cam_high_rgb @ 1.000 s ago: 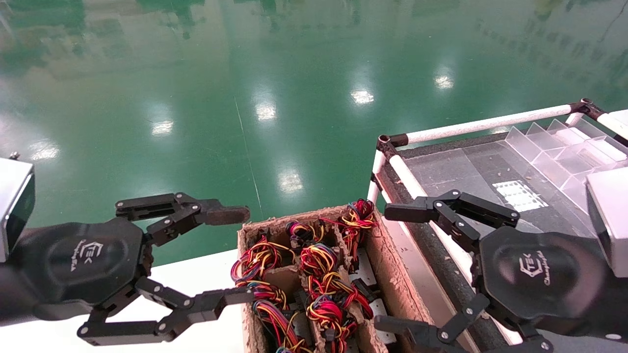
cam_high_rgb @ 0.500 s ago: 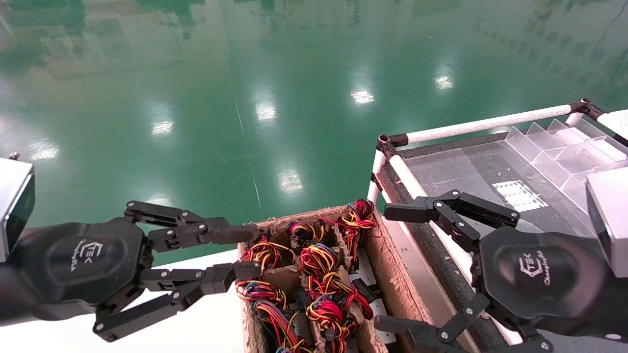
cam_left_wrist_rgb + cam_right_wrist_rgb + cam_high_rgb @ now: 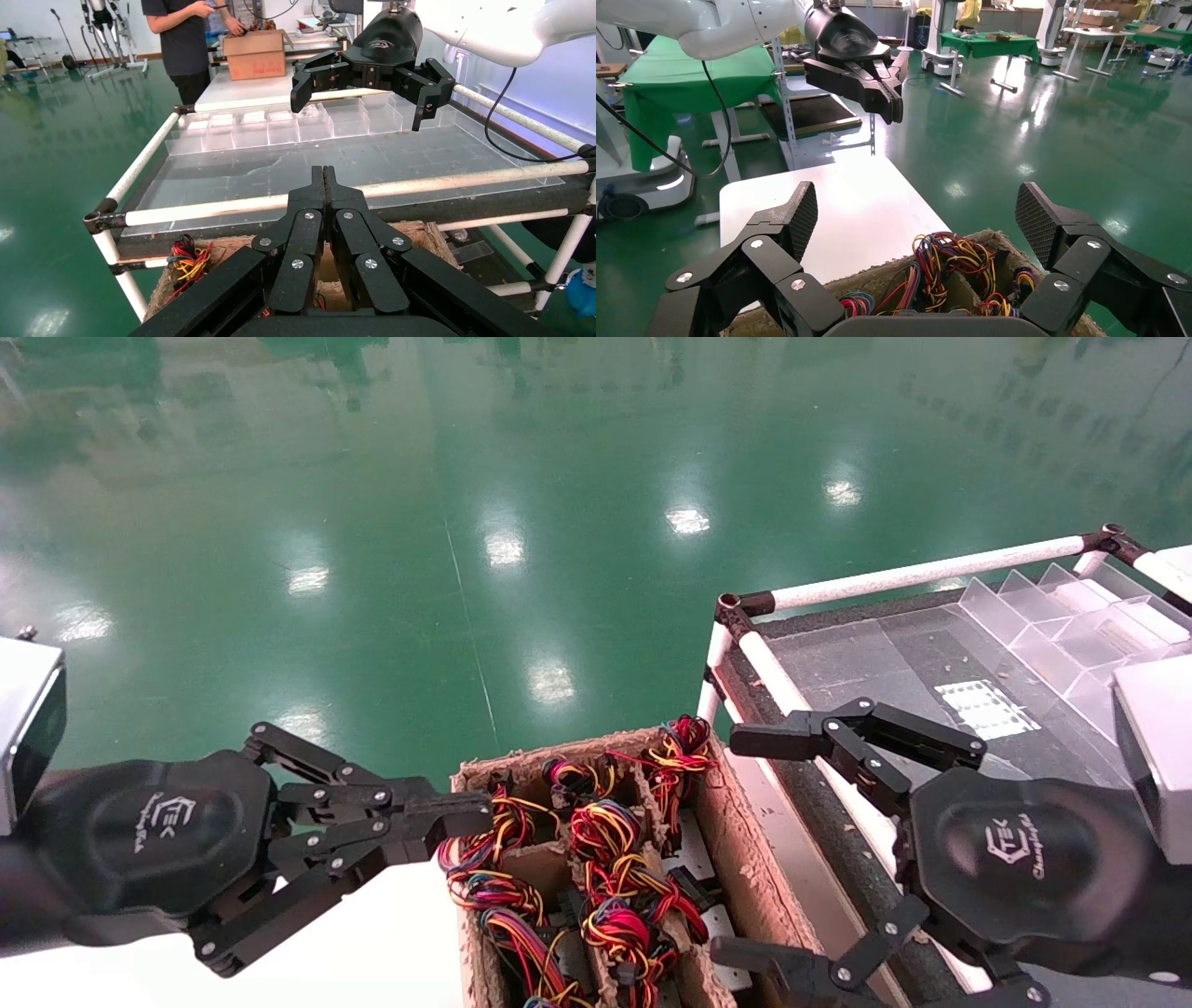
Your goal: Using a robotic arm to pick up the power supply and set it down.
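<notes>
Nearby, right tool (image 3: 754, 845) spread wide beside cardboard box (image 3: 745, 859), left tool (image 3: 466, 812) pressed together, wire bundles (image 3: 605, 859) crowding compartments.

Bright overhead lamps throw white glare patches across the glossy green floor (image 3: 521, 523), the scene stays evenly lit with soft shadows, and the wrist views keep straight lines straight near their edges.

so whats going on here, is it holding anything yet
No, nothing is held. The right gripper hangs open beside the cardboard box, which is packed with coloured wire bundles. The left gripper is shut and empty at the box's other side. No power supply has been lifted out, and the rack tray holds none.
</notes>
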Controlling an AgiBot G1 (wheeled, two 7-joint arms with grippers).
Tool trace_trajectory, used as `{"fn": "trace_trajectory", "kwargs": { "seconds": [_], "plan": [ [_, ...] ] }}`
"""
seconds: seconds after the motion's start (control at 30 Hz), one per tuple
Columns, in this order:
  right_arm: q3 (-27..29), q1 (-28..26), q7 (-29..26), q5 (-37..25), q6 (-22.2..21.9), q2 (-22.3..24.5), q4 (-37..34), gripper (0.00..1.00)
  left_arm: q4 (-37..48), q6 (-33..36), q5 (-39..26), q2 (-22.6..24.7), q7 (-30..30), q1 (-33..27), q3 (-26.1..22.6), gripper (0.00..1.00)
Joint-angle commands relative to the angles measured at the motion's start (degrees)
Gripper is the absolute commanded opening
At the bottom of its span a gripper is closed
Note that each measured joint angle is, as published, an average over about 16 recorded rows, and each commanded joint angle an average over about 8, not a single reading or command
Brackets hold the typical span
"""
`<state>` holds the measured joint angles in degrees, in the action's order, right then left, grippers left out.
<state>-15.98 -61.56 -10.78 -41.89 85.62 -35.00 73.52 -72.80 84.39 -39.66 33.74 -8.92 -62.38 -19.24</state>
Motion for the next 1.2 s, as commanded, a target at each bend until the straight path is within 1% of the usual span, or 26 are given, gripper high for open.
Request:
{"fn": "trace_trajectory", "kwargs": {
  "seconds": [0.03, 0.1, 0.13, 0.47, 0.63, 0.8, 0.97, 1.2],
  "plan": [
    [0.0, 0.0, 0.0, 0.0, 0.0, 0.0, 0.0, 1.0, 0.0, 0.0, 0.0, 0.0, 0.0, 0.0, 0.0, 0.65],
    [0.0, 0.0, 0.0, 0.0, 0.0, 0.0, 0.0, 1.0, 0.0, 0.0, 0.0, 0.0, 0.0, 0.0, 0.0, 0.9],
    [0.0, 0.0, 0.0, 0.0, 0.0, 0.0, 0.0, 1.0, 0.0, 0.0, 0.0, 0.0, 0.0, 0.0, 0.0, 0.99],
    [-0.2, 0.2, -0.1, -0.7, -0.5, 0.3, -0.3, 1.0, 0.0, 0.0, 0.0, 0.0, 0.0, 0.0, 0.0, 1.0],
    [-0.9, 0.7, -0.6, -2.9, -1.8, 0.6, -1.5, 1.0, 0.0, 0.0, 0.0, 0.0, 0.0, 0.0, 0.0, 1.0],
    [-2.7, 0.1, -1.8, -5.9, -2.5, -0.1, -4.3, 1.0, 0.0, 0.0, 0.0, 0.0, 0.0, 0.0, 0.0, 1.0],
    [-5.7, -2.9, -3.0, -10.6, -1.9, -2.2, -8.3, 1.0, 0.0, 0.0, 0.0, 0.0, 0.0, 0.0, 0.0, 1.0],
    [-10.8, -9.6, -2.8, -19.2, 0.2, -6.9, -15.2, 1.0, 0.0, 0.0, 0.0, 0.0, 0.0, 0.0, 0.0, 1.0]
  ]
}}
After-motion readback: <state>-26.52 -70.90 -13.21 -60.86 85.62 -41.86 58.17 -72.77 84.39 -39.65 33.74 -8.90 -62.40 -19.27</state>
